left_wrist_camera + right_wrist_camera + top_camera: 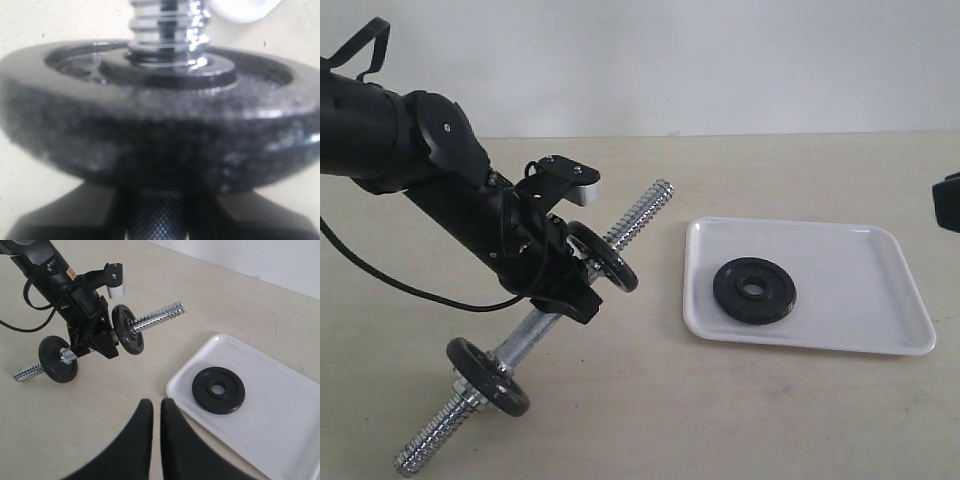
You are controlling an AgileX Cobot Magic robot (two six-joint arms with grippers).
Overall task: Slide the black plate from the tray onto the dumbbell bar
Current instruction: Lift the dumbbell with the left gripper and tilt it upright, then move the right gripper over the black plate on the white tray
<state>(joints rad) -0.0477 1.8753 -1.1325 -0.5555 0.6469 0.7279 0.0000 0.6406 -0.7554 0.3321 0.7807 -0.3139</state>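
Black plate (754, 290) lies flat in the white tray (865, 305), not picked up yet. Right claw (152, 435) hangs over the table with its two fingers pinched nearly together and nothing in them; the plate is a little ahead of it. Farther off, the left claw (563, 288) squeezes the middle of the bar (640, 212) and holds it slanted, bare screw end toward the tray. Grabbing looks like the next step: the right claw must open, go down over the plate's edge, then match the hole to that end.
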